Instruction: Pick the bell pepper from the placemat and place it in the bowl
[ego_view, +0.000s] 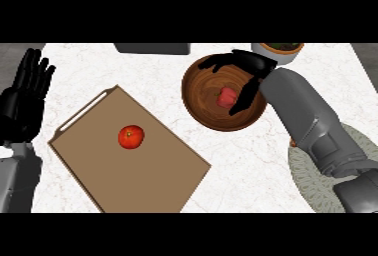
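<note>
At far left, near the edge, left hand (26, 95) resting, fingers straight, pointing up and holding nothing, grey forearm below it. Beneath and around everything, white marbled table (244, 155).

Next to the right, a brown board (140, 170) lying flat and turned at an angle, with a pale strip along its upper left edge. On the board, near its middle, a red tomato (131, 136), alone and well apart from both hands.

At the top edge, above the board's far corner, a dark grey object (151, 48), only partly in view, too little of it to say what.

Right of centre, a round wooden bowl (203, 107), standing on the table just beside the board's right side without touching it. Inside the bowl, toward its right half, the bell pepper (226, 98), red, lying on the wood.

Over the bowl's upper right rim, right hand (247, 62), black fingers (214, 63) spread leftward along the rim, the thumb reaching down into the bowl just beside the pepper; open, not curled round it.

Behind the hand, at the top, a small pale pot (284, 56) holding something dark.

At far right, a grey patterned placemat (310, 185), mostly hidden under the right forearm.
</note>
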